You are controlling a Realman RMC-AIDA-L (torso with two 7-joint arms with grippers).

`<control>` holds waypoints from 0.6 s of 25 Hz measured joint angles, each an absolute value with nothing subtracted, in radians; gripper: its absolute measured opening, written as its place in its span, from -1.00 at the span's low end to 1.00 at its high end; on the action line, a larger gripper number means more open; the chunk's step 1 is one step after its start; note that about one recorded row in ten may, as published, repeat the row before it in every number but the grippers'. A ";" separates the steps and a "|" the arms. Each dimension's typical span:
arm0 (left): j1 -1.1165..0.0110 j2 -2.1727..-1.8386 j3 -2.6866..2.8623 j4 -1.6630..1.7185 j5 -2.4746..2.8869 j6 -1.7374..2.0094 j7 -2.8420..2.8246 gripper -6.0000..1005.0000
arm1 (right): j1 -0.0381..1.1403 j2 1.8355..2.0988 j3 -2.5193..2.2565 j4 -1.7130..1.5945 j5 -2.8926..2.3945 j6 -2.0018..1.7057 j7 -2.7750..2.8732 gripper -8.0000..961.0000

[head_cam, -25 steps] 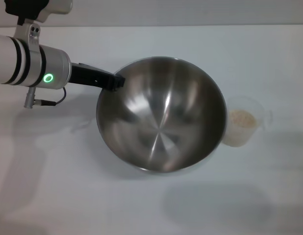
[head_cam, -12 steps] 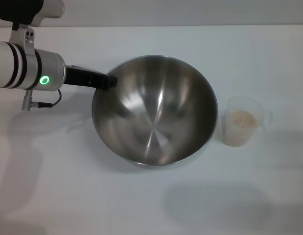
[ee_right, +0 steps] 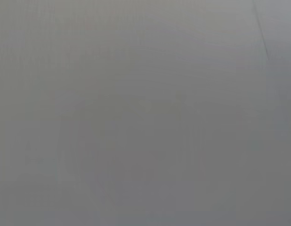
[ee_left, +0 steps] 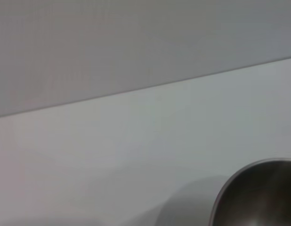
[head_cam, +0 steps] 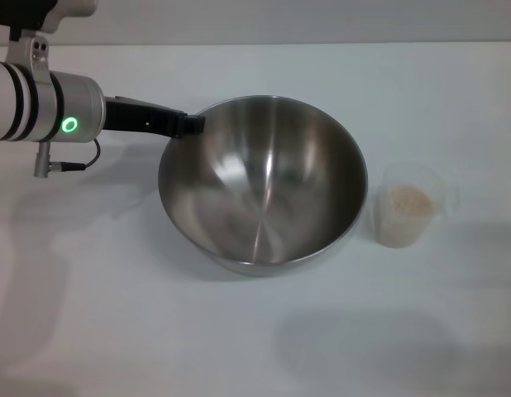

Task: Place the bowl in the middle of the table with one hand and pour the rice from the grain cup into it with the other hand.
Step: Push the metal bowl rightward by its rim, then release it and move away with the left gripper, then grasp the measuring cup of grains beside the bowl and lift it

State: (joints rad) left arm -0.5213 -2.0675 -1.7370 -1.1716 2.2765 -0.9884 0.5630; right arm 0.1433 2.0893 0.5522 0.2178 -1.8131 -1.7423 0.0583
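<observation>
Bowl (head_cam: 264, 186) mid-surface (head_cam: 255, 347), with the left gripper (head_cam: 190, 126) at its far-left rim; whether it has released the bowl can't be told. Standing just right of the bowl, ready for pouring: cup (head_cam: 408, 217) of rice (head_cam: 408, 199). Right gripper out of view.

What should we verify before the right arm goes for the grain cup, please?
1. Bowl near mid-table: ok.
2. Left gripper at the bowl's rim, released: cannot tell.
3. Bowl upright with nothing in it: ok.
4. Grain cup upright beside the bowl, apart from it: ok.
5. Rice in the cup, none spilled on the table: ok.
6. Right gripper in view: not ok.
</observation>
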 joint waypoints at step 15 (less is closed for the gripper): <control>-0.225 -2.068 -1.585 -1.560 2.191 -0.538 0.827 0.43 | 0.141 2.088 0.552 0.218 -1.812 -1.750 0.058 0.74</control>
